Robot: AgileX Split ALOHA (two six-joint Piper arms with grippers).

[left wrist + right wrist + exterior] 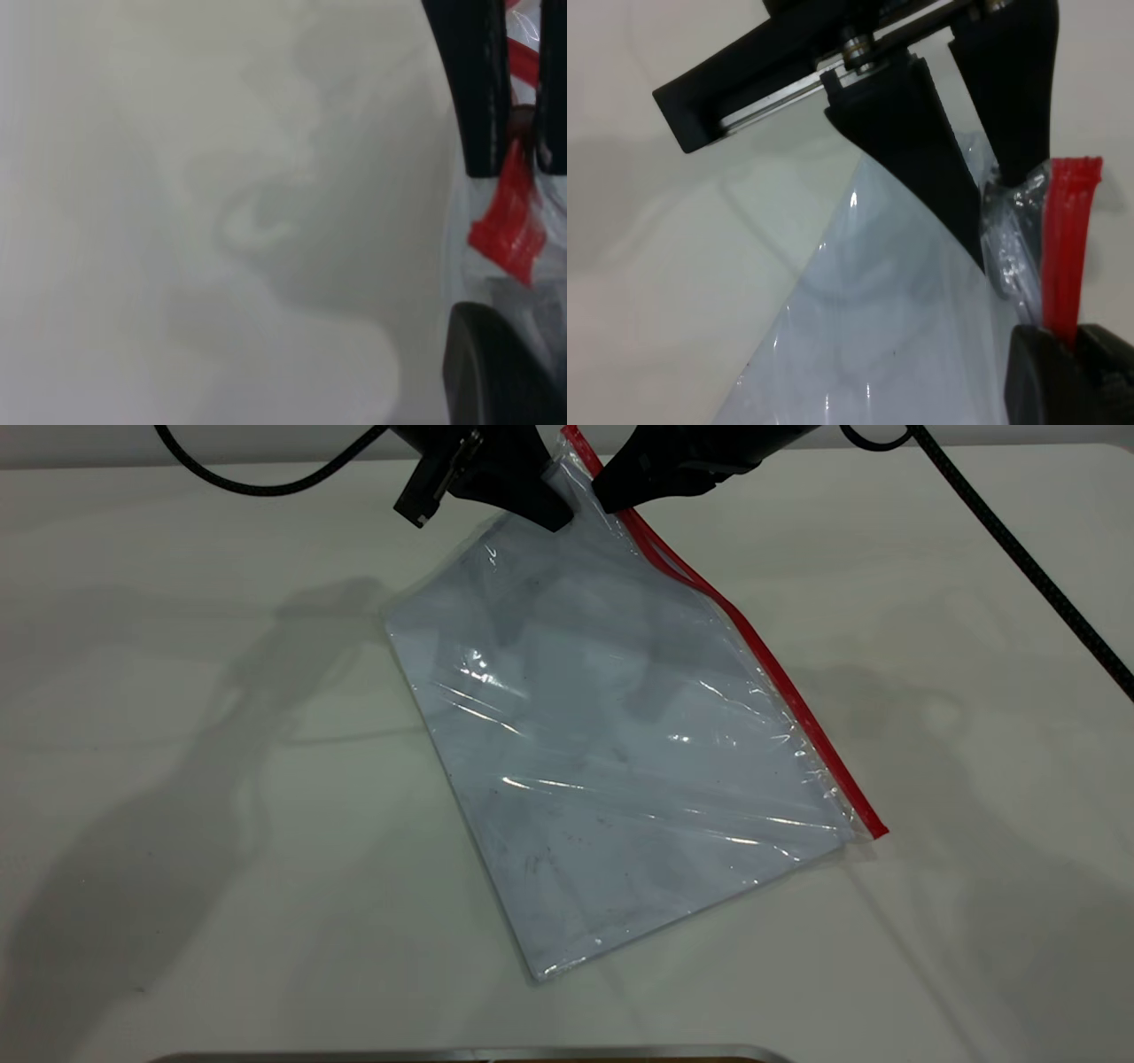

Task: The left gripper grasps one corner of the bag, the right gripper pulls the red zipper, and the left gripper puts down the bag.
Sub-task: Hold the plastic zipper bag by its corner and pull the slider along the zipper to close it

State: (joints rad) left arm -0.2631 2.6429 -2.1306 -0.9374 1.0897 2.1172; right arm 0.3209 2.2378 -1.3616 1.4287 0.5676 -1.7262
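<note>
The bag [620, 735] is a clear bluish pouch, tilted, with its lower corner on the table and its top corner lifted. My left gripper [563, 514] is shut on that top corner; the right wrist view shows its fingers [921, 150] pinching the crinkled plastic. My right gripper [609, 496] sits just beside it, shut on the red zipper [780, 682] at the strip's upper end. In the right wrist view the red strip [1067, 239] runs down between my right gripper's [1067, 341] jaws. Just below the grippers the strip's two red lines stand parted [664, 558]. The slider is hidden.
The white table [177, 779] lies under the bag. A braided cable [1019, 558] crosses the far right and a smooth cable [266, 485] loops at the far left. A metal edge [461, 1054] shows at the near side.
</note>
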